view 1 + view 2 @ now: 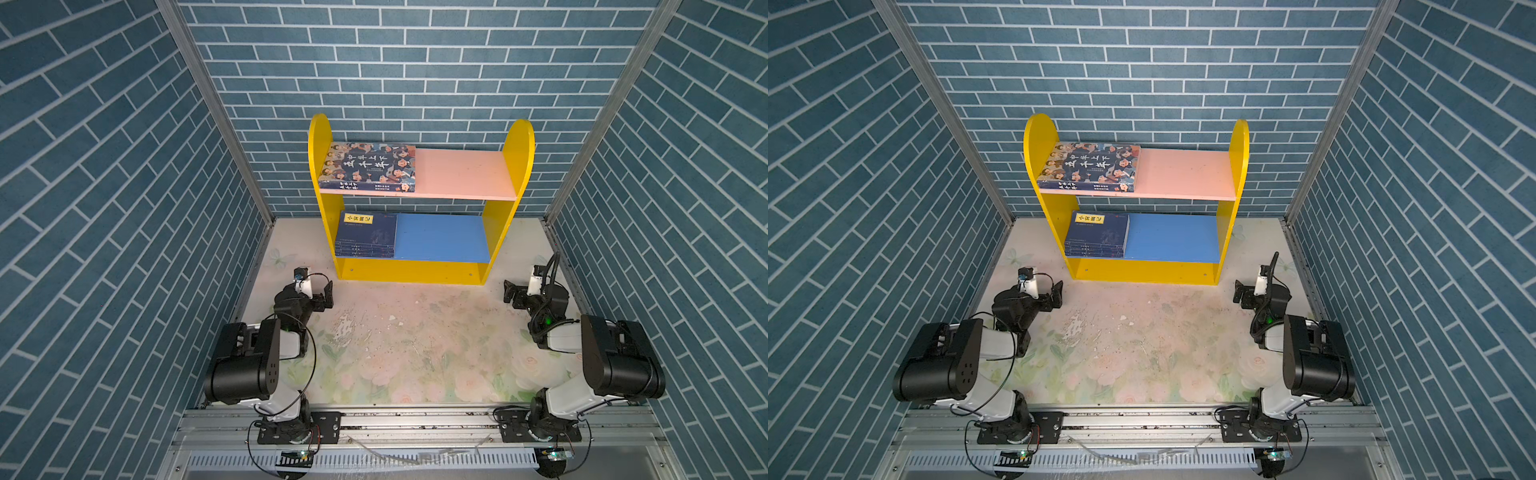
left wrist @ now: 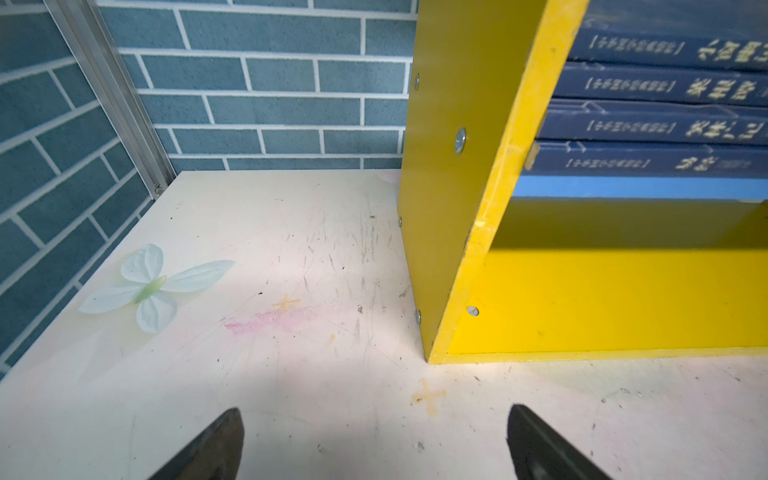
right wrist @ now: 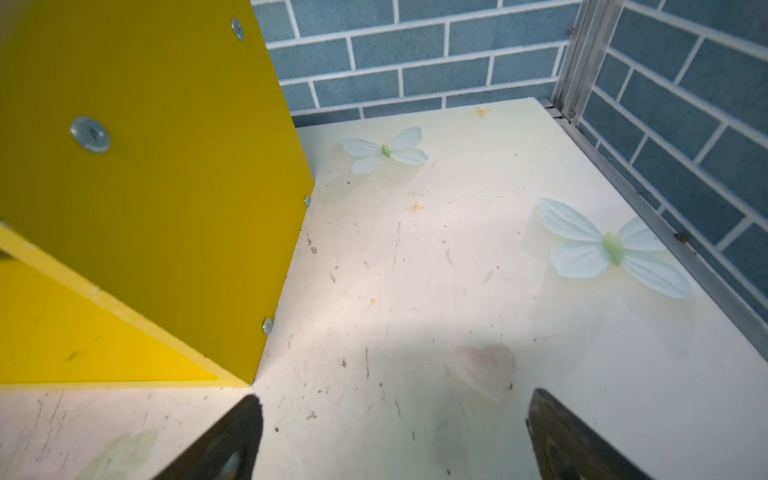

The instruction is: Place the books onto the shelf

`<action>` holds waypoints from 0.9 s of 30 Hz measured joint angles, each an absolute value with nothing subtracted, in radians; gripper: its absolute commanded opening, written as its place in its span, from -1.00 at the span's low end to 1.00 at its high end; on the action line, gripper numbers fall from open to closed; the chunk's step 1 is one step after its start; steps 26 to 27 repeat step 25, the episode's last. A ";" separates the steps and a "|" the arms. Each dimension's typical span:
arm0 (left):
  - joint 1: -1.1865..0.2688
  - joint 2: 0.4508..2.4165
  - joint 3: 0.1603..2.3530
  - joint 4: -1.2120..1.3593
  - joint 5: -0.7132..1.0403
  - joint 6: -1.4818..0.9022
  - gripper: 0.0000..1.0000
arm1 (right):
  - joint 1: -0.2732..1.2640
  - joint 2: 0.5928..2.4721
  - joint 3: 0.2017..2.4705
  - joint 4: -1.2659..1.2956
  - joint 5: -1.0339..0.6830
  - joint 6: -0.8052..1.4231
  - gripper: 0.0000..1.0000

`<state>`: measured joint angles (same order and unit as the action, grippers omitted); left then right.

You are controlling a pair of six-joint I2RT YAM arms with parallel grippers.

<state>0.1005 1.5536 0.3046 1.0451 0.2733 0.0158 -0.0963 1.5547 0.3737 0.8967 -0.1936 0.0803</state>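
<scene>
Books are all on the shelf (image 1: 411,272); none lies on the table (image 1: 415,340), so I judge the task done or all but done.

Nearest, the two arms sit folded at the table's sides. The left gripper (image 1: 327,296) hangs low just off the shelf's front left corner. The right gripper (image 1: 510,293) is just off the front right corner. In each wrist view the fingers (image 2: 216,440) stand spread wide with only bare table between them. Neither gripper has hold of anything, and neither touches the shelf.

Beyond them, the navy stack (image 1: 365,235) lies flat on the blue board (image 1: 440,237). It is four thin books, one on another, pushed up to the left side panel. Their spines face the front and run across the shelf.

Higher and farther back, the big book (image 1: 368,166) lies flat on the pink board (image 1: 461,172). It is also at the left end, with its spine to the front. The right half of each board is bare. The brick wall (image 1: 415,62) closes the scene behind.

Both lots of books lie ahead of the left gripper and toward the middle, well apart from the right one. So the left arm is the nearer. If any book needs squaring, I judge that the job falls to that arm. It would have to come in from the front, against the spine edge, whose long axis lies across the opening.
</scene>
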 measured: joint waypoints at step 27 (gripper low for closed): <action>0.078 1.552 0.334 0.962 0.255 0.039 0.99 | -0.096 1.555 0.374 0.893 -0.206 0.076 0.98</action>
